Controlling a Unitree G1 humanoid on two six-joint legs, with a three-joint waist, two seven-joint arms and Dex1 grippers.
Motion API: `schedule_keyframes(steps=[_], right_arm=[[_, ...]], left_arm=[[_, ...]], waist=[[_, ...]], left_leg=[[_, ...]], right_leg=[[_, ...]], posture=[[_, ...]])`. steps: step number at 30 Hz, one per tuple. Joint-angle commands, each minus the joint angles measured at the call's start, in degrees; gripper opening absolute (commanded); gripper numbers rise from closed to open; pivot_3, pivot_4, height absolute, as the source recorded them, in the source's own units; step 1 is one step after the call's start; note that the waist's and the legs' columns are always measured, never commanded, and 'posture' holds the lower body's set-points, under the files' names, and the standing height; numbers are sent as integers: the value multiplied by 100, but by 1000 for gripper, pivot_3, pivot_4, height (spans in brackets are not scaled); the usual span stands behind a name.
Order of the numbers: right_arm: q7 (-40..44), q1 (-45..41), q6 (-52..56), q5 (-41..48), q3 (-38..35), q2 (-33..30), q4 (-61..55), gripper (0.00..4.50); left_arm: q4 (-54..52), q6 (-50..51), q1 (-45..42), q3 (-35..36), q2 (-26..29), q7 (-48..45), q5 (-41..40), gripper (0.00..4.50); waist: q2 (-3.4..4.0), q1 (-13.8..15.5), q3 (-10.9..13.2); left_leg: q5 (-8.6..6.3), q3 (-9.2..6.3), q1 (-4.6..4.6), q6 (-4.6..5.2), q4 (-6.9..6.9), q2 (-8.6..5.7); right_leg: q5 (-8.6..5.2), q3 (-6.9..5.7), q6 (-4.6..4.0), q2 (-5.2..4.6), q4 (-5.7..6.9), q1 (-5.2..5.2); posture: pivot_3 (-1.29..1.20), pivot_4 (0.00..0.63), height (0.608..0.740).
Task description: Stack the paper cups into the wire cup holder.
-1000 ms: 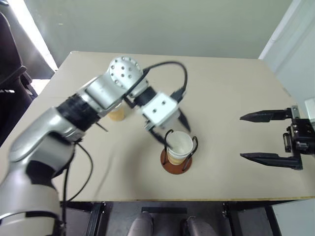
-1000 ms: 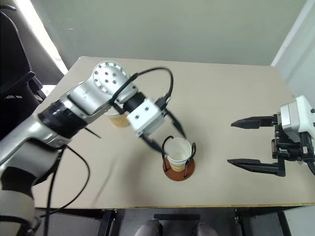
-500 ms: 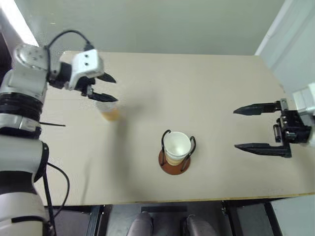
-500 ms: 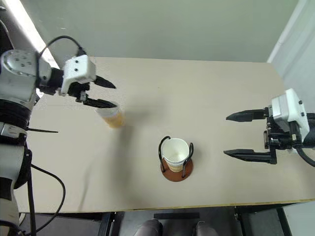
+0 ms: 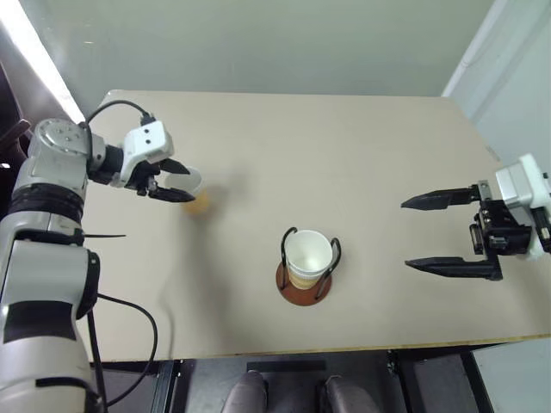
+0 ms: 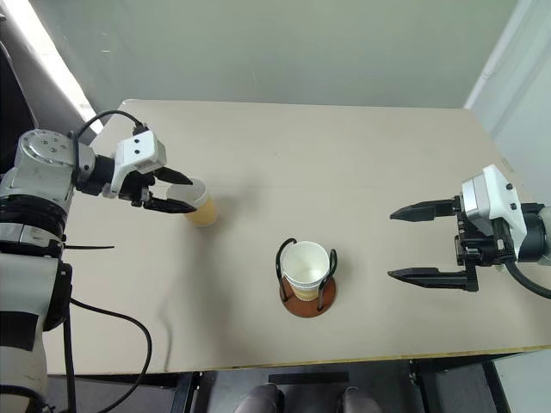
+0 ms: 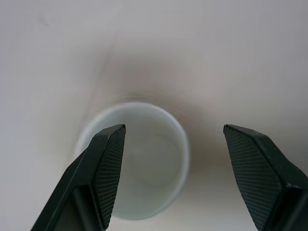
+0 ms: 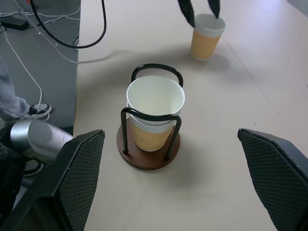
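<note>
We see a beige tabletop [image 6: 362, 155] with the wire cup holder [image 6: 306, 274] near its front middle. The holder has a reddish-brown disc base and black wire loops standing upright. Paper cups [image 8: 155, 113] sit nested inside it, upright, white rim and inside up top, tan wall showing between the loops. We can make out a second rim edge under the top one in the right wrist view, but the exact count in the stack we can't tell.

One more paper cup [image 6: 200, 200] stands upright on the tabletop, well apart from the holder, toward the robot's left and farther back. The left end effector [image 6: 175, 193] is at this cup, released, fingers spread. In the left wrist view one finger [image 7: 108, 168] overlaps the cup's rim [image 7: 139, 161] and the other finger [image 7: 255, 168] stands clear on the far side, with a gap to the cup wall. We can't tell if the near finger actually touches the cup. Cup not gripped, sits on the tabletop.

The right end effector [image 6: 415, 243] is at the robot's right side of the tabletop, released, fingers wide apart, pointing toward the holder, holding nothing, well apart from it.

In the right wrist view we see dark floor with cables [image 8: 29, 29] beside the tabletop edge.
</note>
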Motion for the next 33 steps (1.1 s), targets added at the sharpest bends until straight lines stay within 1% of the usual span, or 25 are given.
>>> schedule_keyframes(steps=[1,3,6,8,13,14,19,22,24,26,27,29,31,33], right_arm=[[-29,81,63,119,-412,-107,-185,4500],[-35,123,112,143,-484,-122,-230,4500],[-37,157,172,174,-575,-154,-265,4500],[-43,185,215,190,-640,-187,-287,4500],[-63,230,283,187,-744,-217,-330,4500],[-69,233,288,188,-754,-217,-335,4500],[-98,237,279,161,-749,-199,-331,4500],[-79,190,245,136,-737,-214,-275,4500],[-36,185,227,132,-775,-233,-232,4500],[53,212,238,180,-858,-268,-228,4500],[159,296,221,169,-906,-301,-275,4500],[355,479,193,137,-997,-354,-375,4500],[408,544,205,160,-1079,-386,-400,4500],[396,535,209,159,-1133,-410,-371,4500]], left_arm=[[86,-132,15,121,-54,275,257,3459],[163,-222,41,78,-128,617,456,3459],[234,-262,74,127,-296,855,583,2866],[272,-263,67,213,-420,919,571,2100],[257,-253,-10,356,-502,592,531,221],[241,-249,-22,371,-498,504,528,54],[165,-224,-85,497,-441,251,506,54],[-116,-114,-392,727,-450,-346,209,54],[-492,26,-581,799,-496,-773,-154,54],[-1513,767,-680,573,-475,-883,-1361,54],[-2251,1240,-673,401,-388,-884,-2202,54],[-3449,1886,-604,53,-155,-884,-3545,54],[-4323,2145,-526,-355,124,-884,-4476,54],[-4860,2234,-521,-696,273,-884,-5047,54]], waist=[[0,7,0],[0,12,-1],[0,12,-1],[0,15,0],[0,2,-1],[0,2,-1],[-1,-5,-1],[-3,8,0],[-6,30,1],[-6,53,1],[-6,58,1],[-5,61,1],[-3,47,-1],[0,29,-2]], left_leg=[[0,-5,0,0,2,2],[-1,-3,0,1,5,-1],[-2,0,0,3,12,-4],[-2,0,-1,4,16,-4],[-2,4,-1,4,19,-1],[-2,7,0,4,19,-3],[-2,8,-1,4,22,-2],[-3,7,-1,5,23,-3],[-4,1,-9,7,26,-2],[-8,1,-16,14,35,-7],[-9,0,-22,16,40,-6],[-13,11,-30,22,46,-9],[-14,30,-24,24,45,-13],[-15,40,-13,26,44,-19]], right_leg=[[0,1,0,-2,1,1],[1,0,2,-3,2,2],[3,-2,6,-2,2,5],[3,0,7,-2,2,5],[3,3,7,1,2,4],[3,2,7,4,2,4],[3,6,8,4,4,3],[3,5,8,4,4,3],[4,3,10,3,3,2],[5,0,12,4,0,2],[7,1,16,0,-1,2],[9,2,23,-1,-6,2],[12,3,29,10,-5,5],[9,18,39,-5,-8,3]], posture=[[0,150,740],[0,150,740],[0,150,740],[0,150,740],[0,150,740],[0,150,740],[0,150,740],[0,150,740],[0,150,740],[0,150,740],[0,150,740],[0,150,740],[0,150,740],[0,150,740]])
